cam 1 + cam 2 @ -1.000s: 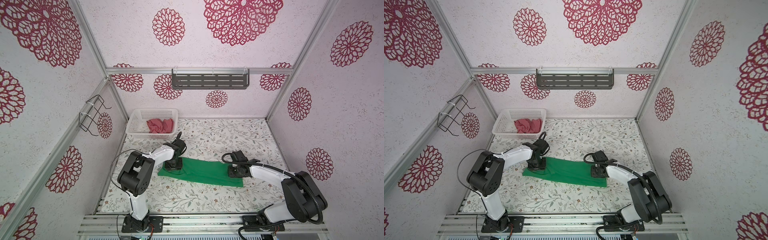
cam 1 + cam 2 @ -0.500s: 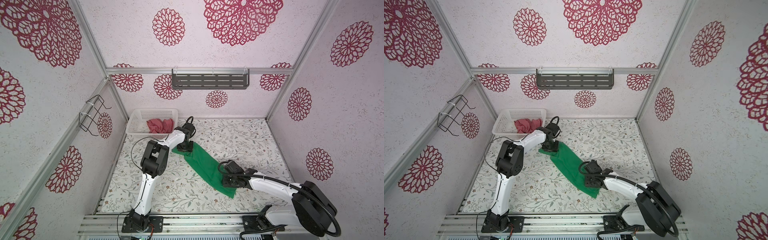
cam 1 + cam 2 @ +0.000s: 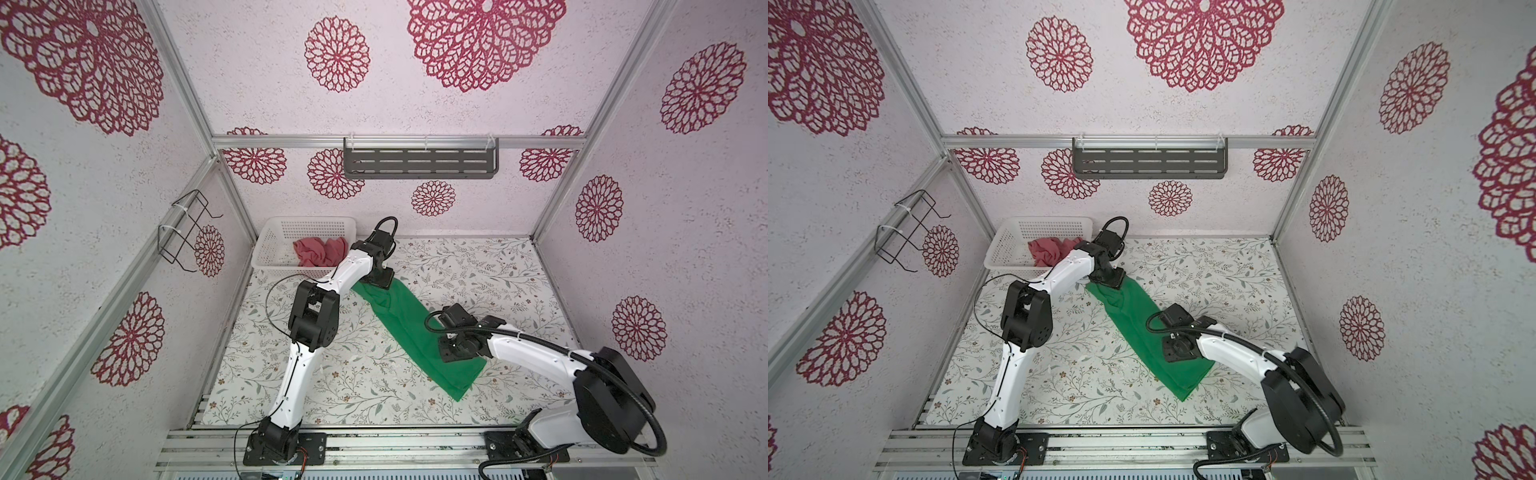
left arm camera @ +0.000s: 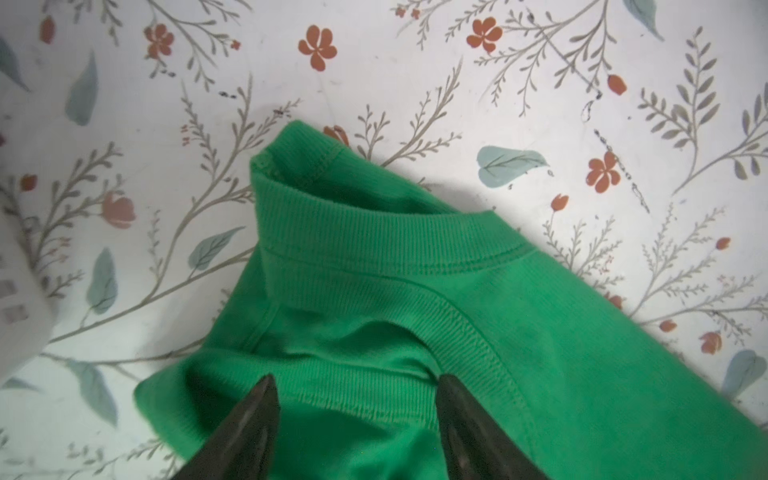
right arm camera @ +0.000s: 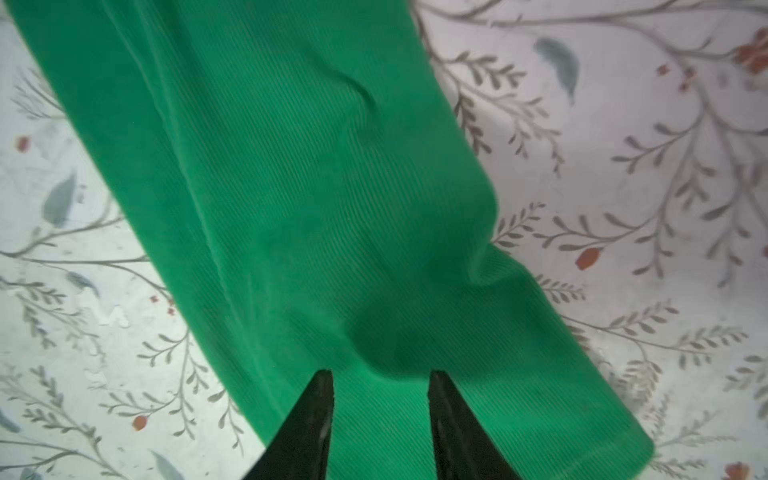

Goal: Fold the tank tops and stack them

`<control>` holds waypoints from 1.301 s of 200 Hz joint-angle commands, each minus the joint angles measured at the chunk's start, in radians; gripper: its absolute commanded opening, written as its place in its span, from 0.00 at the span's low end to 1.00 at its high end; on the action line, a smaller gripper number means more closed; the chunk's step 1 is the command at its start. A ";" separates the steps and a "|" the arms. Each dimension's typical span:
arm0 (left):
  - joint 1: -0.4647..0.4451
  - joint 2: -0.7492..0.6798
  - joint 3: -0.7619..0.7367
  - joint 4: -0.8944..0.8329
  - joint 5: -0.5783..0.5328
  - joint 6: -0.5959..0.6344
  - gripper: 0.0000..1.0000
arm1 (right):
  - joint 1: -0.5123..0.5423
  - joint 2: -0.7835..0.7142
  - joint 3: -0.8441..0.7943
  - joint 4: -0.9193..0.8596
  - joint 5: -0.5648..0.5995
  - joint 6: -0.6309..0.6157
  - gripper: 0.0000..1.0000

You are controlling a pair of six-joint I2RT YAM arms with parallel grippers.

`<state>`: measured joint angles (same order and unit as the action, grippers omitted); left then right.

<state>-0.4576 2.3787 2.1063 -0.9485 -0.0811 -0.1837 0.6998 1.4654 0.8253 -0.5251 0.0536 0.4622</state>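
Floral table (image 3: pixel 478 270); left jaws, right jaws parted, empty; green top (image 3: pixel 409 324) neck hidden from above.

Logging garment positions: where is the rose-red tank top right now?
In both top views the rose-red tank top lies crumpled in the white basket at the far left corner of the table, apart from the green tank top.

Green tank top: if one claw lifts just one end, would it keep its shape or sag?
Probably sags: the green tank top lies limp and flat on the table, with soft puckers. Likely light: thin ribbed knit. The thicker neckband may give a firmer hold.
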 commanded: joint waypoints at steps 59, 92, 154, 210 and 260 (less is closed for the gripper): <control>0.043 0.015 -0.076 0.018 0.025 -0.042 0.60 | 0.023 0.028 -0.134 0.089 -0.068 0.150 0.39; 0.048 0.160 0.060 -0.009 0.082 -0.080 0.59 | 0.152 0.000 -0.211 0.277 -0.158 0.417 0.45; 0.047 0.361 0.344 -0.026 0.168 -0.085 0.61 | 0.303 0.040 0.031 0.212 -0.034 0.426 0.57; 0.054 0.408 0.447 0.030 0.198 -0.043 0.61 | 0.228 -0.073 0.005 0.068 0.027 0.381 0.45; 0.055 0.263 0.326 0.108 0.178 0.014 0.62 | 0.315 -0.060 -0.126 0.151 -0.059 0.526 0.32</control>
<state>-0.4072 2.6934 2.4905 -0.8852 0.0788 -0.2260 0.9562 1.4101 0.7567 -0.3824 0.0399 0.8883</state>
